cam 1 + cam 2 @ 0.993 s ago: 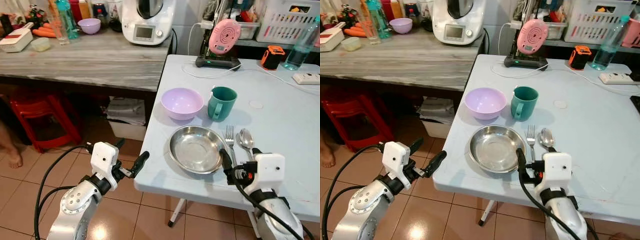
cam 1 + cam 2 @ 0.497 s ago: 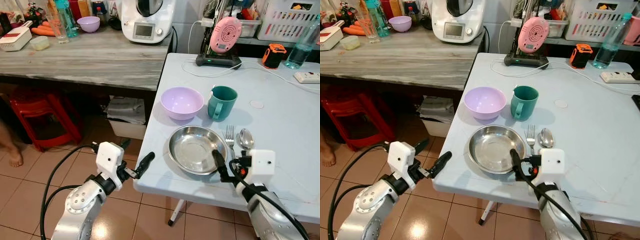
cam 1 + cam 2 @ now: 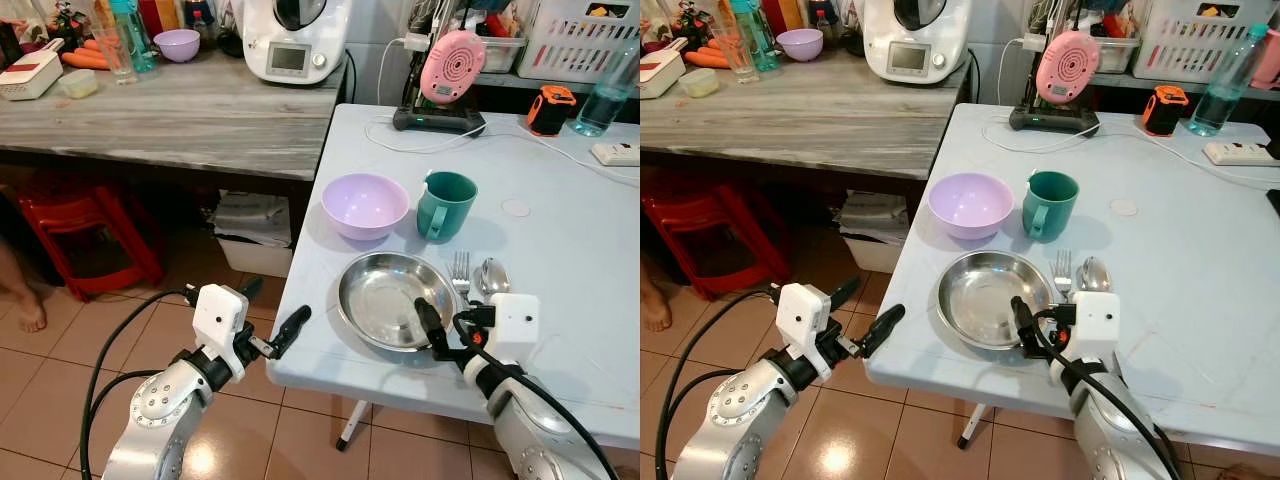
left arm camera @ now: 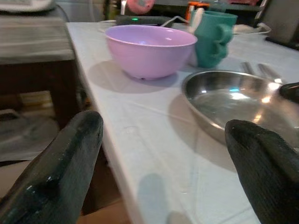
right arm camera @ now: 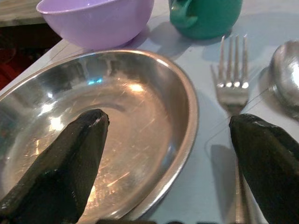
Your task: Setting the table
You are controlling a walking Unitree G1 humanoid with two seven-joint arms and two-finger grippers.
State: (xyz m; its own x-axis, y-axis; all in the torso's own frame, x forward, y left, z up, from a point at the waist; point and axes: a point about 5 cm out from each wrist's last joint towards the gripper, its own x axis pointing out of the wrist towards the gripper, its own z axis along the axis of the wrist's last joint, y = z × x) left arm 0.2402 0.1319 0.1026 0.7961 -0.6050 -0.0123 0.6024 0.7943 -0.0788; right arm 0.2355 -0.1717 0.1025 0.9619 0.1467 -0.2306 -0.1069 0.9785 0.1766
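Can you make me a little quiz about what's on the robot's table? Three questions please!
1. True or false: the fork lies between the steel plate and the spoon.
2. Which stands right beside the purple bowl? A) a red cup B) the green mug C) a yellow jug
3. Fill in: the right gripper has one finger over the plate and one over the ____.

Key: 1 true. 2 B. 3 fork.
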